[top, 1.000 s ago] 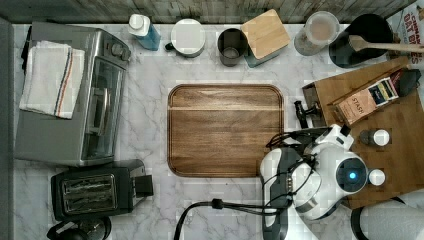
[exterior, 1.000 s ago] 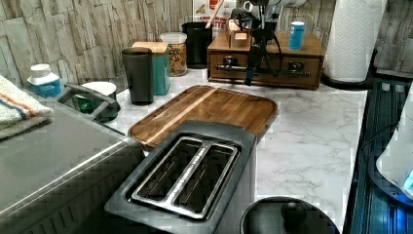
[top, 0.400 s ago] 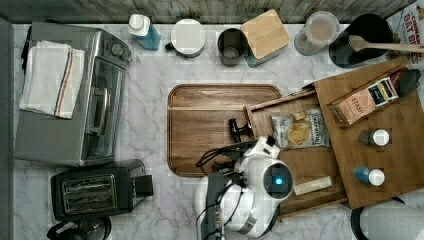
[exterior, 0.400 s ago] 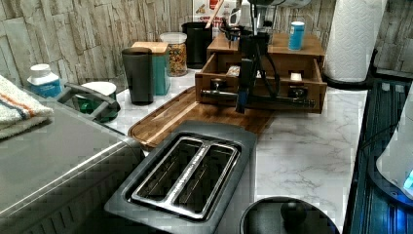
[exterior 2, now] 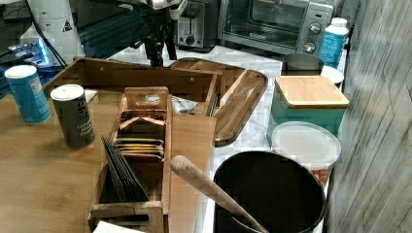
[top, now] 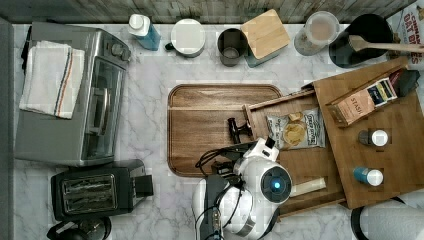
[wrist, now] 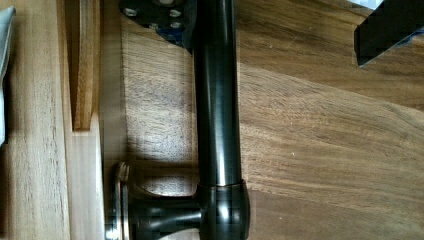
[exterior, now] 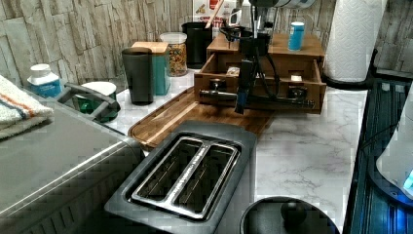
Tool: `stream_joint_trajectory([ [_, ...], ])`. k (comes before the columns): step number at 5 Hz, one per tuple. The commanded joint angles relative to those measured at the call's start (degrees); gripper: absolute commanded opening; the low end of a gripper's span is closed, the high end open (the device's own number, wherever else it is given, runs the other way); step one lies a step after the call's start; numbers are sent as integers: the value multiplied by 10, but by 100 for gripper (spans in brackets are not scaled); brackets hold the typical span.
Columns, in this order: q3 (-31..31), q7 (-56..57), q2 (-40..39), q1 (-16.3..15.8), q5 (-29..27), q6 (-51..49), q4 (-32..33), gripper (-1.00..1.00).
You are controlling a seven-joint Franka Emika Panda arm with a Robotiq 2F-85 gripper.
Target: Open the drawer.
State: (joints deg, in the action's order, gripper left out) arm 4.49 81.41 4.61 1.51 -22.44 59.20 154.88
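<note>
The drawer (top: 295, 145) stands pulled well out over the cutting board (top: 210, 120), chip bag (top: 295, 127) inside. The fingers (wrist: 387, 25) look spread clear of the handle (wrist: 217, 100). Best to lift straight off, without nudging the bar.

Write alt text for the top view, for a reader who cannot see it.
The bamboo drawer stands pulled out over the cutting board, with a chip bag inside and the robot arm above its front handle. A toaster oven and toaster sit at the top view's left.
</note>
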Motion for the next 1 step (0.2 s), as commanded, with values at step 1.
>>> stream_joint_trajectory([
  [1,-60,-13,19,-65,-44,-65,13,100],
])
